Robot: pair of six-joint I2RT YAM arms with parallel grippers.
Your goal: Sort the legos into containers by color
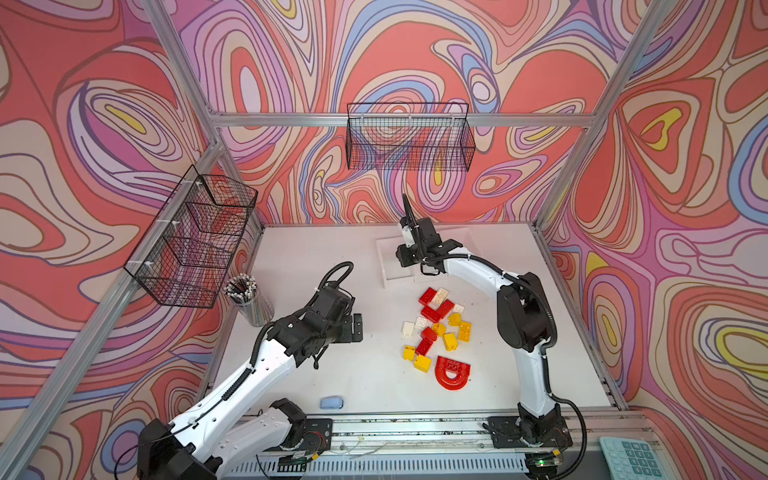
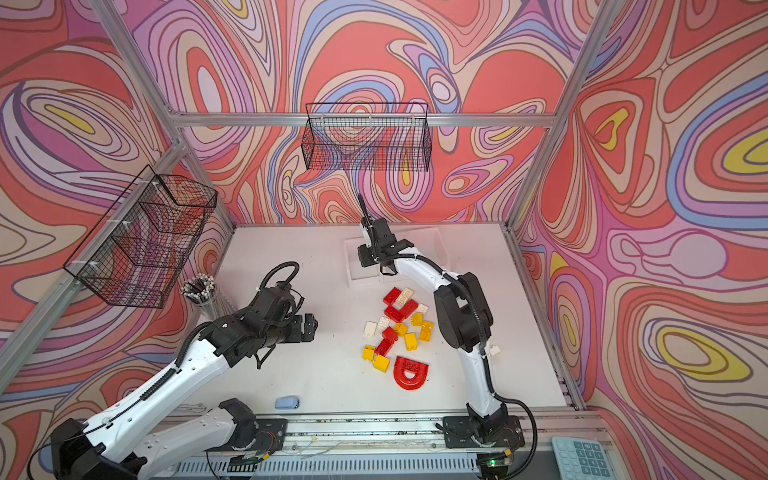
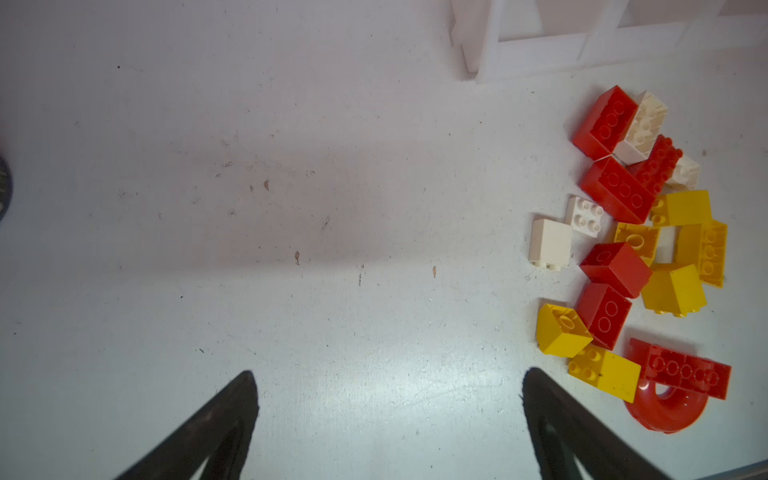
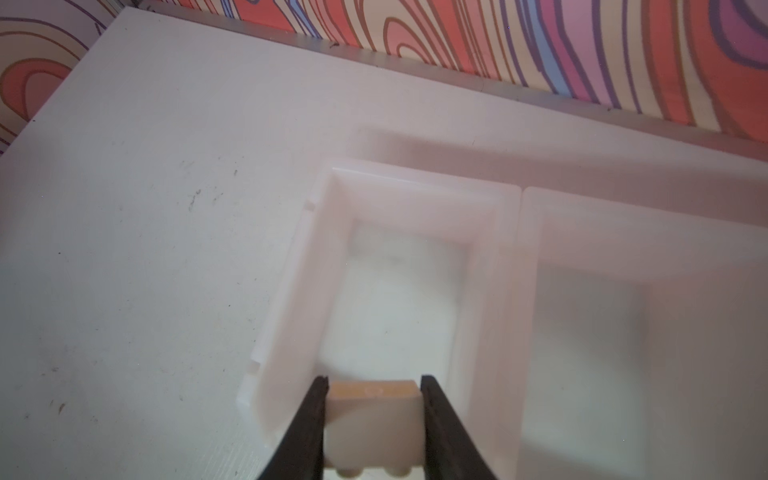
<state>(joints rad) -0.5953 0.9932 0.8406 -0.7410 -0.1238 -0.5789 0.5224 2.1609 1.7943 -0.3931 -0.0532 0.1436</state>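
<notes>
The legos [image 1: 436,328] lie in a loose pile of red, yellow and cream-white bricks right of the table's middle, with the red arch [image 1: 453,372] at its near end. In the left wrist view the same pile [image 3: 623,199] lies beside my left gripper [image 3: 388,374], which is open and empty over bare table. My right gripper [image 4: 374,379] is shut on a cream-white brick [image 4: 372,415], studs down, above the near end of the end bin of the containers [image 4: 291,299]. That bin looks empty. The adjoining bin [image 4: 582,216] is partly in view.
A metal pencil cup [image 1: 249,301] stands at the table's left edge. Black wire baskets hang on the left wall [image 1: 195,241] and the back wall [image 1: 409,137]. A pale blue block [image 1: 331,402] lies near the front edge, a calculator [image 1: 627,457] at the front right.
</notes>
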